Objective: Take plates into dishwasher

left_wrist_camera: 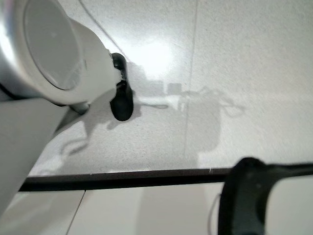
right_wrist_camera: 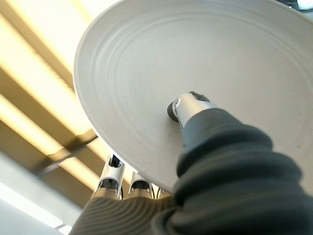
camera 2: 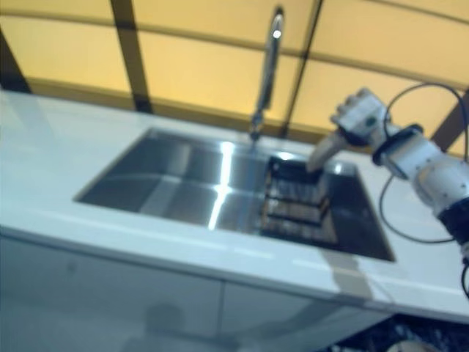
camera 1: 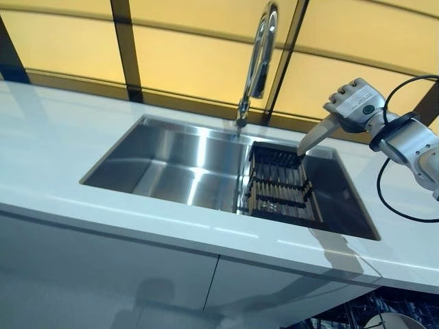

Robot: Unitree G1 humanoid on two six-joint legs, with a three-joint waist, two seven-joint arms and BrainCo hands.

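Observation:
My right hand (camera 1: 353,103) is above the back right corner of the sink (camera 1: 164,164). It is shut on a pale grey plate (camera 1: 315,137), which shows edge-on and slants down toward the dark dish rack (camera 1: 281,181) in the sink's right half. In the right wrist view the plate (right_wrist_camera: 195,58) fills most of the picture. My thumb (right_wrist_camera: 193,105) presses on its face and my fingers (right_wrist_camera: 122,183) curl behind its rim. The plate's lower edge is just above the rack's back end; I cannot tell whether they touch. My left hand shows only in the left wrist view.
A tall chrome faucet (camera 1: 259,55) stands behind the sink's middle. The white counter (camera 1: 55,151) surrounds the sink, with white cabinet fronts (camera 1: 103,274) below. A dark dishwasher rack (camera 1: 384,319) shows at the lower right, below the counter edge.

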